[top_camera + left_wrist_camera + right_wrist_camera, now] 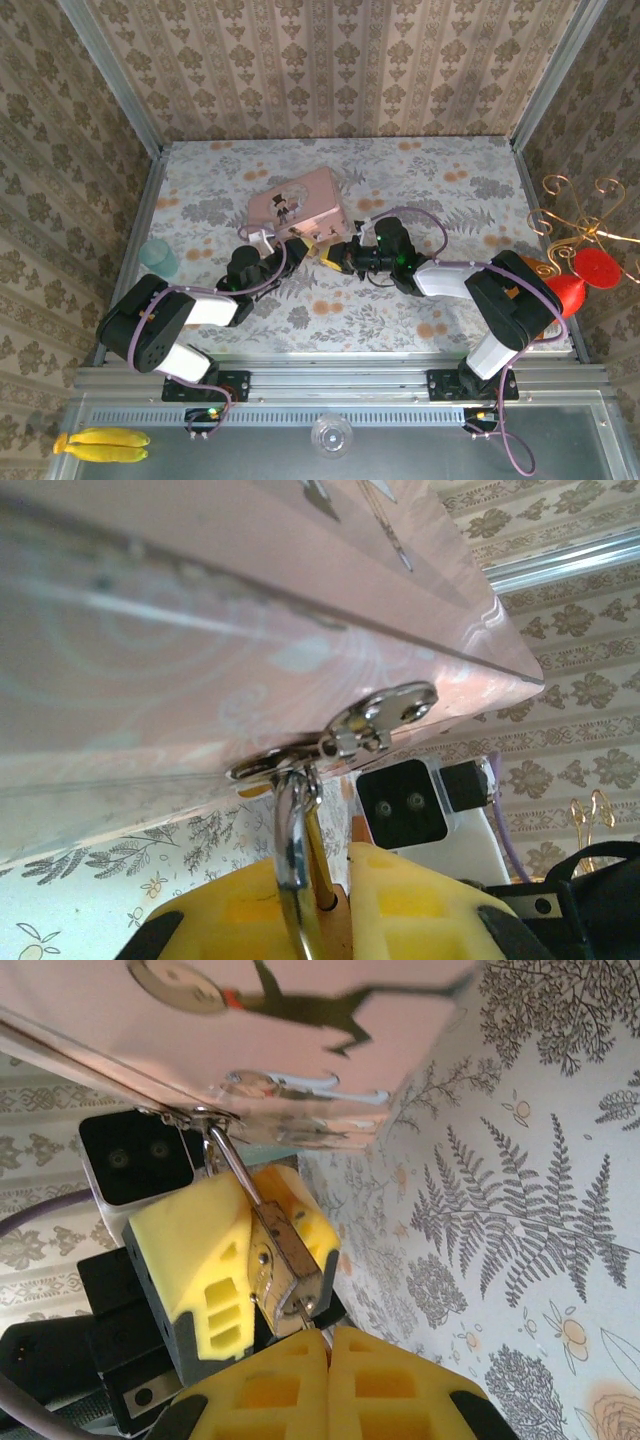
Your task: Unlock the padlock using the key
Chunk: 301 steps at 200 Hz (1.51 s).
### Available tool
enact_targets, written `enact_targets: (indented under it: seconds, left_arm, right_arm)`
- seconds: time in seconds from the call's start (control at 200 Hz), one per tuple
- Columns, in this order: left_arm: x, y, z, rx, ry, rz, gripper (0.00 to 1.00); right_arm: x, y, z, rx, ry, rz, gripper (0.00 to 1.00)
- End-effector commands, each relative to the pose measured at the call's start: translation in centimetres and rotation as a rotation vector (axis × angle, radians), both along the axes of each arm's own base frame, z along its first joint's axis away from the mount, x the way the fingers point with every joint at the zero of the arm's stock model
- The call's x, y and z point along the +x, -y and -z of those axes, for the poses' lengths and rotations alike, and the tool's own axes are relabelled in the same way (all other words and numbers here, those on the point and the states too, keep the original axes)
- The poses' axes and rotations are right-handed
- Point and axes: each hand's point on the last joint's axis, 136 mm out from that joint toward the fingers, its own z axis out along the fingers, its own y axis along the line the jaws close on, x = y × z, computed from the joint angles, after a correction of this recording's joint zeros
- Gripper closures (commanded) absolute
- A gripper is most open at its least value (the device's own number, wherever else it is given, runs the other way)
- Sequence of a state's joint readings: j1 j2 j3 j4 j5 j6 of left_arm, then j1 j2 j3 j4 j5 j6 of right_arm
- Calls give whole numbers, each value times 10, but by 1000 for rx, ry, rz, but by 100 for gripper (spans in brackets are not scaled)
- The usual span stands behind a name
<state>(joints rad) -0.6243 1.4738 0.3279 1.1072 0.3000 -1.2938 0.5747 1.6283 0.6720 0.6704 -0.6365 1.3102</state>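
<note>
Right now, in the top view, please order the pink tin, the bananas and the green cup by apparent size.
1. pink tin
2. bananas, unsure: they lie nearer the camera
3. green cup

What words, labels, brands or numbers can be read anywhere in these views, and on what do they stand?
None can be read.
The pink tin shows a picture of a couple, with no legible lettering.
The padlock shows no readable marking; any stamp on it is too small or blurred to tell.

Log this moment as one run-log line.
left claw: shut on padlock | right claw: shut, at padlock's base | shackle: through hasp of pink tin
</note>
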Motion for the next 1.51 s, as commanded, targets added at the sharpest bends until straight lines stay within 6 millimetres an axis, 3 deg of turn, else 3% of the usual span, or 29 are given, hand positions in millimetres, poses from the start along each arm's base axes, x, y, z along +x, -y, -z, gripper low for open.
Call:
enact_targets:
  seconds: [0.0,0.5,0.705,0.965,1.185,1.305,1.5]
  left_arm:
    - [-25,26,-82,-162,233,166,98]
    - [-26,33,-67,-130,195,175,99]
    - [-34,47,-74,-121,213,228,99]
    - [-25,38,-67,-109,198,187,99]
    - [-9,3,-24,0,62,34,100]
    - [-7,-8,-13,54,23,-22,100]
    - [-5,-21,-5,98,-23,-68,100]
  right_arm:
    - [7,3,-5,23,33,22,100]
    - [13,4,-11,28,41,38,100]
    - [13,3,-19,41,54,33,100]
    - [10,3,-16,9,71,4,100]
    - [6,16,-2,-168,108,21,74]
    - [1,15,1,-161,118,13,63]
    - [-14,21,12,-256,178,-6,59]
